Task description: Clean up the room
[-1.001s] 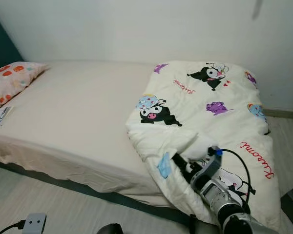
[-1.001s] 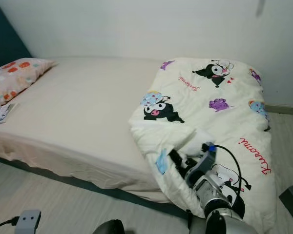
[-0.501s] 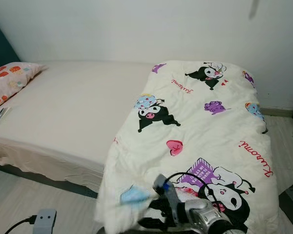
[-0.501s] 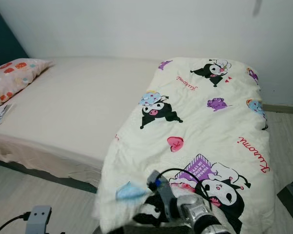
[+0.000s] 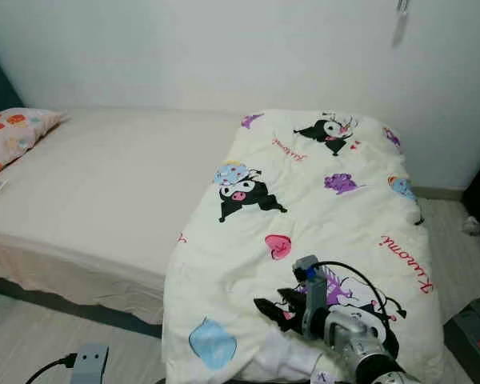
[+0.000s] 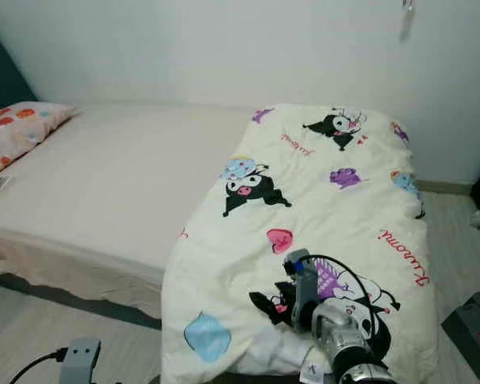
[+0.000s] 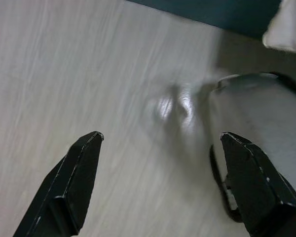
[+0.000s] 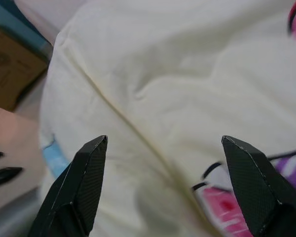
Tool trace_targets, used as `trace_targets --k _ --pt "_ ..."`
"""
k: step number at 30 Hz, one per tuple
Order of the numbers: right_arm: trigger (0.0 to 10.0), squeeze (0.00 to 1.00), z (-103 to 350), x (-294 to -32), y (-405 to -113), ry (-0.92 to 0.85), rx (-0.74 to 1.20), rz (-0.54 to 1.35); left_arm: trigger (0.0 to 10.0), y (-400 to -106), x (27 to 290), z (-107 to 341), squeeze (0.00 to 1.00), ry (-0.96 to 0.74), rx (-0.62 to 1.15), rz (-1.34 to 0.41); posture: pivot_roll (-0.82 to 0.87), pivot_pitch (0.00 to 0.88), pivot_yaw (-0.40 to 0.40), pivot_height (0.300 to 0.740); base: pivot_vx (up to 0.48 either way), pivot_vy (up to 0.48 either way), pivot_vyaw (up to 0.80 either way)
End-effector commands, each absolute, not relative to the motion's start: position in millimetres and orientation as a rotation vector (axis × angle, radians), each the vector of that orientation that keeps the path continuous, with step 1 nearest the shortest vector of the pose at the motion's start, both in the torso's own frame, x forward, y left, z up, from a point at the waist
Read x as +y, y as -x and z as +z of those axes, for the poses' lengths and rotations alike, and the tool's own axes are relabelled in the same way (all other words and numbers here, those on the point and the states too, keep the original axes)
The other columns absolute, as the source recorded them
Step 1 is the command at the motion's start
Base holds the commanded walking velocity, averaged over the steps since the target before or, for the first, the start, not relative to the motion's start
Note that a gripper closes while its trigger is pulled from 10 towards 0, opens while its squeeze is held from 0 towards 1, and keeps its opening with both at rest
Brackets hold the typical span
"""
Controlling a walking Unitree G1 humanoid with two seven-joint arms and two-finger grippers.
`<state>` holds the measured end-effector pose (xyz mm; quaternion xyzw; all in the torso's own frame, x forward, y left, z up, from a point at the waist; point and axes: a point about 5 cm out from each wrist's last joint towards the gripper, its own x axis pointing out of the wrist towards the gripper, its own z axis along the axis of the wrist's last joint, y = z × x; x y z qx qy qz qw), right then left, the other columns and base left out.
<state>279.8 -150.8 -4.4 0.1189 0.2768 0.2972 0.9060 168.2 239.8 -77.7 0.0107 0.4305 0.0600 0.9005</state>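
Right gripper: fingers spread wide, nothing between them; hovers just above the cream quilt, over its near end by the bed's front edge. In the head views it sits low over the quilt's large black-and-purple cartoon print.
Right arm: silver, black cable looped over the wrist, reaching in from the lower right.
Left gripper: fingers wide apart, holding nothing; points down at pale wood-look floor, arm hanging idle.
Quilt: cream, printed with black cartoon figures, a pink heart, blue and purple shapes, red script. Spread over the right part of the bed, from the wall end down to the near edge, where it hangs over toward the floor. A fold shows at the lower corner near the gripper.
Bed: beige sheet bare on the left part; dark base strip along the near side.
Pillow: pink with red and orange spots, at the far left end of the bed.
Grey camera mount: on the left arm's wrist, above the floor beside the bed, black cord attached.
Dark box: on the floor at the right, past the quilt's edge.
Wall: plain white behind the bed.
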Motion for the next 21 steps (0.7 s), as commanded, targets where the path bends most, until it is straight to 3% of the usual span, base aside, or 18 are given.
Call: trace_targets --k 1,6,8,10,12,13,14,15,19,21 --pt "10.0 0.00 -17 -138 -265 -0.337 0.627 0.650 10.0 -165 236 -81 0.00 -0.024 0.925 0.120 -0.07 0.000 0.084 0.547 0.000 0.000 0.00" --pt "10.0 0.00 -25 -123 -249 -0.374 0.649 0.776 10.0 -167 230 -82 0.00 -0.024 0.931 0.108 -0.08 0.000 0.087 0.547 0.000 0.000 0.00" --pt "10.0 0.00 -25 -125 -250 -0.354 0.649 0.737 10.0 -167 229 -82 0.00 -0.025 0.934 0.103 -0.09 0.000 0.088 0.547 0.000 0.000 0.00" --pt "10.0 0.00 -23 -149 -263 -0.353 0.613 0.488 10.0 -167 224 -83 0.00 0.009 0.942 0.089 -0.10 0.000 0.086 0.547 0.000 0.000 0.00" --pt "10.0 0.00 -21 -159 -268 -0.374 0.593 0.384 10.0 -167 222 -84 0.00 0.030 0.945 0.082 -0.10 0.000 0.086 0.547 0.000 0.000 0.00" --pt "10.0 0.00 -15 -185 -276 -0.430 0.531 0.155 10.0 -169 217 -84 0.00 0.081 0.939 0.068 -0.10 0.000 0.085 0.547 0.000 0.000 0.00" --pt "10.0 0.00 -15 -185 -276 -0.430 0.531 0.155 10.0 -169 217 -84 0.00 0.081 0.939 0.068 -0.10 0.000 0.085 0.547 0.000 0.000 0.00" --pt "10.0 0.00 -9 -214 -278 -0.469 0.463 -0.041 10.0 -178 214 -80 0.00 0.199 0.900 0.097 -0.10 0.000 0.087 0.547 0.000 0.000 0.00" --pt "10.0 0.00 -6 -236 -276 -0.493 0.427 -0.167 10.0 -208 209 -64 0.00 0.478 0.742 0.131 -0.11 0.000 0.085 0.547 0.000 0.000 0.00" --pt "10.0 0.00 -5 -245 -273 -0.494 0.413 -0.195 10.0 -244 211 -38 0.00 0.583 0.568 0.078 -0.11 0.000 0.080 0.547 0.000 0.000 0.00"
